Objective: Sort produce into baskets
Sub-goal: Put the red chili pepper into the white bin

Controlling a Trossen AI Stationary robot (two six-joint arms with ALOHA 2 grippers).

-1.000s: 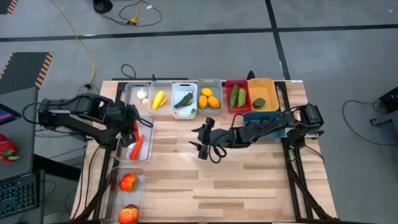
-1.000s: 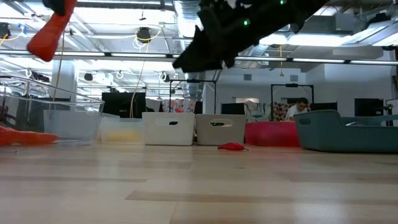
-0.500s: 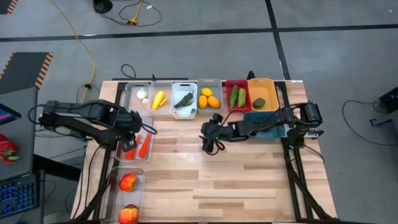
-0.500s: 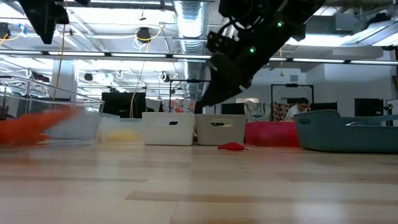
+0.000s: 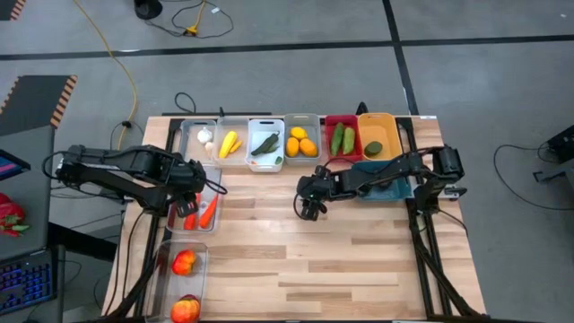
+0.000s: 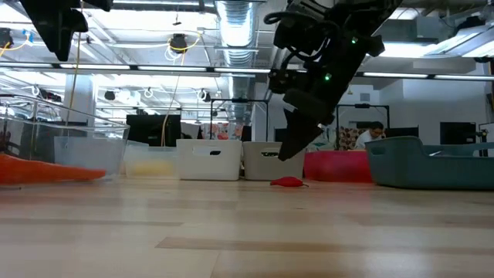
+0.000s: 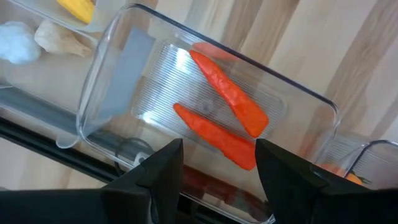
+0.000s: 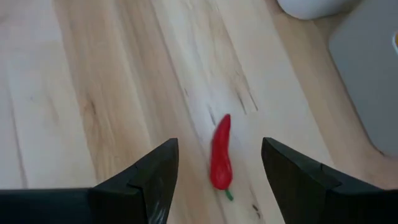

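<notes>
Nearly all produce sits in the bins (image 5: 269, 121). One red chili (image 8: 221, 153) lies loose on the surface (image 5: 359, 260), with the right claw (image 8: 217, 168) spread wide above it. The left claw (image 7: 217, 158) hangs released over two binned carrots (image 7: 227, 102).

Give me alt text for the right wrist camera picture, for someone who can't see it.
A small red chili with a green stem lies loose on the light wooden table, framed between the right gripper's two open dark fingers. The rounded corners of a white bin and a grey bin show at the picture's edge.
</notes>
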